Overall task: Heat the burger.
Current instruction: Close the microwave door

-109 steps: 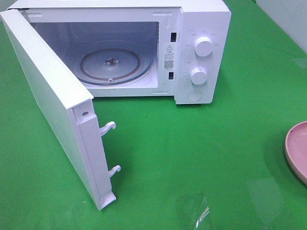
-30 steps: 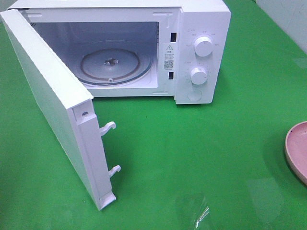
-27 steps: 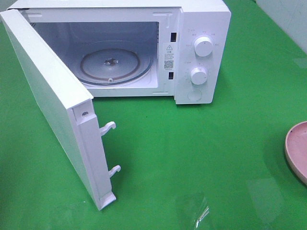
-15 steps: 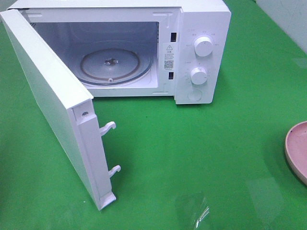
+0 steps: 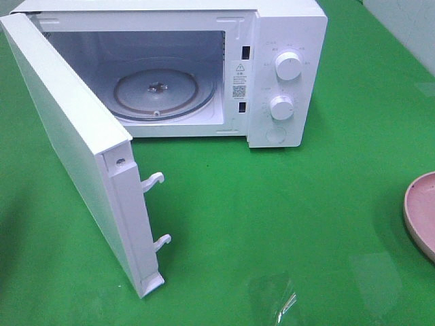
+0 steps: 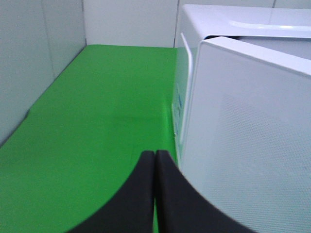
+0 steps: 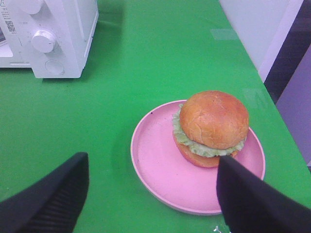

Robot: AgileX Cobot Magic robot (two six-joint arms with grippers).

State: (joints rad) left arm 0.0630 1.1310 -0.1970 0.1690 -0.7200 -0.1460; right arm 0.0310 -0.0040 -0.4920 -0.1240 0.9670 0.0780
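Note:
The burger (image 7: 213,127), with a golden-brown bun and green lettuce, sits on a pink round plate (image 7: 160,170) on the green table, seen in the right wrist view. My right gripper (image 7: 153,165) is open and empty, its two dark fingers (image 7: 53,194) apart just short of the plate's near side. My left gripper (image 6: 154,160) is shut and empty, low beside the outer face of the open microwave door (image 6: 252,145). In the exterior high view only the plate's edge (image 5: 420,210) shows at the right; the burger and my right gripper are out of that view.
The white microwave (image 5: 285,41) stands at the back with its door (image 5: 75,142) swung wide to the left. Its glass turntable (image 5: 163,92) is bare. Two knobs (image 5: 289,66) are on its right panel. A wall borders the table's right side (image 7: 257,29).

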